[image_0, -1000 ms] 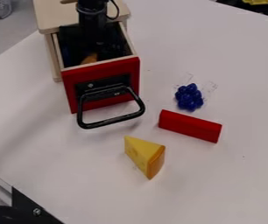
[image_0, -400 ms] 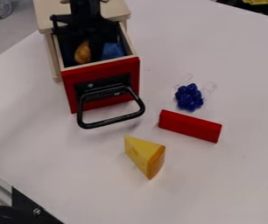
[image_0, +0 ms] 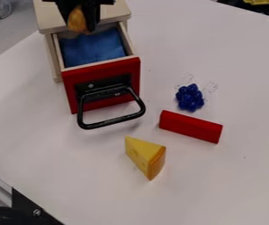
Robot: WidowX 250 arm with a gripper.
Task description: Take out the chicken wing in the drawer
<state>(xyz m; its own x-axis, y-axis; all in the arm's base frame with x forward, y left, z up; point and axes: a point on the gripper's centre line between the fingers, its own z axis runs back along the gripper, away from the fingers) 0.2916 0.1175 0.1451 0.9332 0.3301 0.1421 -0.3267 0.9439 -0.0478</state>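
Observation:
At the top left, my black gripper [image_0: 83, 16] hangs above the back part of the pulled-out drawer, shut on the orange-brown chicken wing [image_0: 77, 20]. The wing is raised over the drawer and partly covered by the gripper. The drawer [image_0: 101, 77] has a red front with a black handle and wooden sides, and a blue cloth-like lining lies on its floor.
A yellow cheese wedge [image_0: 144, 154] lies in front of the drawer on the white table [image_0: 219, 189]. Right of the handle are a red block [image_0: 190, 126] and blue grapes [image_0: 190, 97]. The wooden cabinet top [image_0: 118, 9] stands behind the drawer.
My gripper has risen from inside the drawer toward the top edge, lifting the chicken wing out with it. More of the blue lining shows now. The items on the table have not moved.

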